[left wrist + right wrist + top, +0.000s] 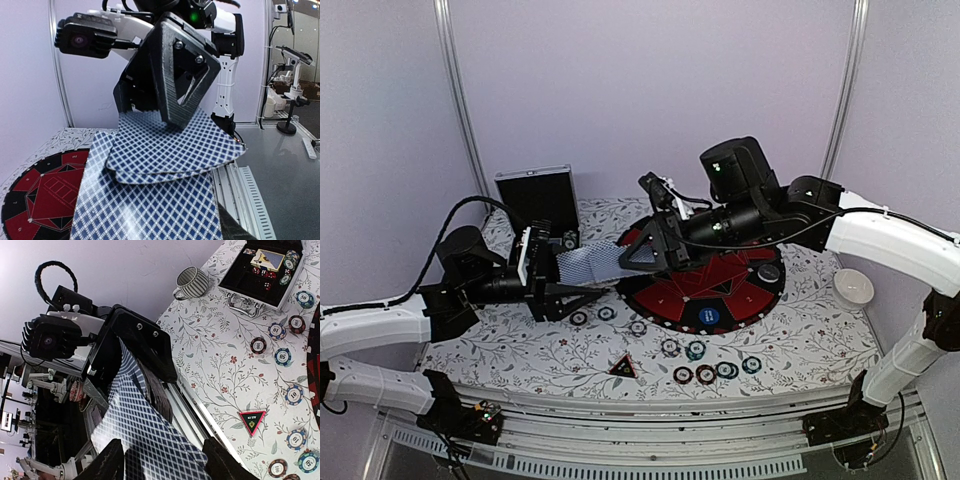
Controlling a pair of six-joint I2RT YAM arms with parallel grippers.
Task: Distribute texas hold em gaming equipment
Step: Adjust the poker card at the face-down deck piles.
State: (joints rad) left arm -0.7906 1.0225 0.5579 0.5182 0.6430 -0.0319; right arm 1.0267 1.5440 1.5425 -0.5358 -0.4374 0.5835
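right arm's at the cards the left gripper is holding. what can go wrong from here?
1. Double pick: in the left wrist view, several top cards are fanned off the deck together at the right gripper. More than one may come away, or one may fall loose.
2. Deck tug: the left gripper holds the deck in mid-air, so a pull could drag it askew or out.
3. A dropped card would likely land among the chips on the table.
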